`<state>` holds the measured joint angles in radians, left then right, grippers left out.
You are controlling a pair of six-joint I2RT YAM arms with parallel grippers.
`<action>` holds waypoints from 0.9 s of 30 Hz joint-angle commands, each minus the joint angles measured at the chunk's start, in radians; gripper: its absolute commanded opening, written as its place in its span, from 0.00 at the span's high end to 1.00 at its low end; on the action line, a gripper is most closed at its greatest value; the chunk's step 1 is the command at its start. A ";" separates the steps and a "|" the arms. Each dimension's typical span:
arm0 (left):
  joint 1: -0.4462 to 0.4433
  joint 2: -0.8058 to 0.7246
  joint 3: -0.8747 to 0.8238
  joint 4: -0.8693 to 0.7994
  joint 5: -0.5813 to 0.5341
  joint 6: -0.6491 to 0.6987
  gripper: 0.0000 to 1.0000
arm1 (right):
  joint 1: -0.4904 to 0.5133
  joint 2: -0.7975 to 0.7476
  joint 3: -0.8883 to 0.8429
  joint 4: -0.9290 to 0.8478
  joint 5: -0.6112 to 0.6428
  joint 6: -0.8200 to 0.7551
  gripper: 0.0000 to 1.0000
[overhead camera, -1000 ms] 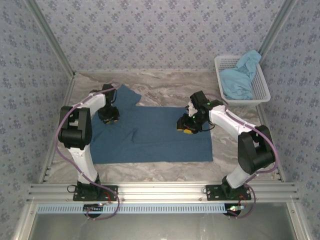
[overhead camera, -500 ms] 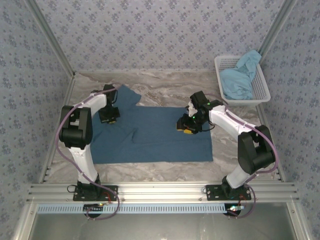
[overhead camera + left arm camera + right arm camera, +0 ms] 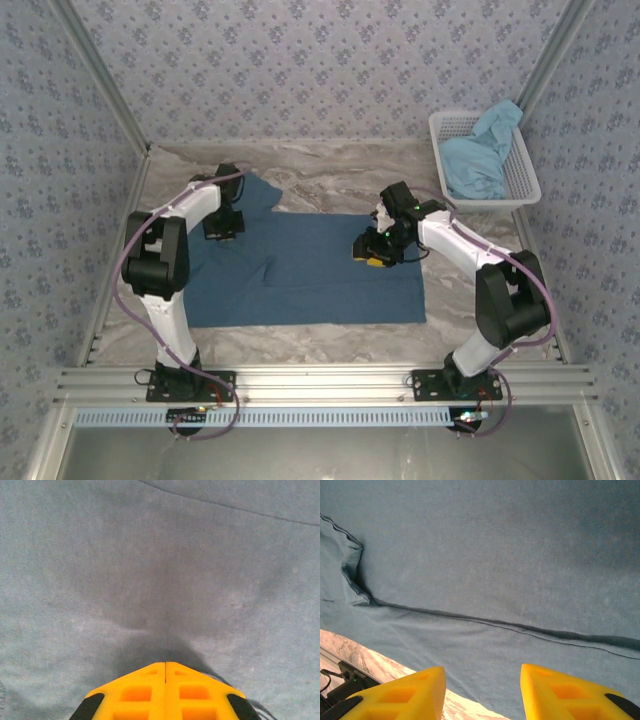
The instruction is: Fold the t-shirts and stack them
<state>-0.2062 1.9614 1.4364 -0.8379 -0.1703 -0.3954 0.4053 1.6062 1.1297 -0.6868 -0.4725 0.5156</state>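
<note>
A dark teal-blue t-shirt (image 3: 310,270) lies spread flat on the marble table, one sleeve pointing toward the back left. My left gripper (image 3: 222,227) is down on its back-left part near that sleeve. In the left wrist view the yellow jaws (image 3: 165,664) are pressed together, with a shadow on the cloth (image 3: 165,580) at their tips. My right gripper (image 3: 372,250) hovers over the shirt's right part, jaws open (image 3: 482,672) and nothing between them. Below it a folded edge (image 3: 520,627) crosses the cloth. A lighter sky-blue t-shirt (image 3: 478,160) lies bunched in the basket.
The white mesh basket (image 3: 525,185) stands at the back right corner. Patterned walls close in the table on three sides. Bare marble (image 3: 340,175) lies behind the shirt and a strip (image 3: 320,340) runs in front of it, by the metal rail.
My left gripper has closed and shifted slightly toward the back, up by the sleeve. The right arm has stayed where it was.
</note>
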 commanded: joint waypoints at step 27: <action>-0.011 -0.094 0.019 -0.011 -0.091 -0.018 0.57 | -0.005 0.022 0.022 -0.012 -0.019 0.006 0.55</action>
<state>-0.2226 1.8736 1.4448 -0.8349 -0.2562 -0.3927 0.4053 1.6138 1.1301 -0.6830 -0.4736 0.5156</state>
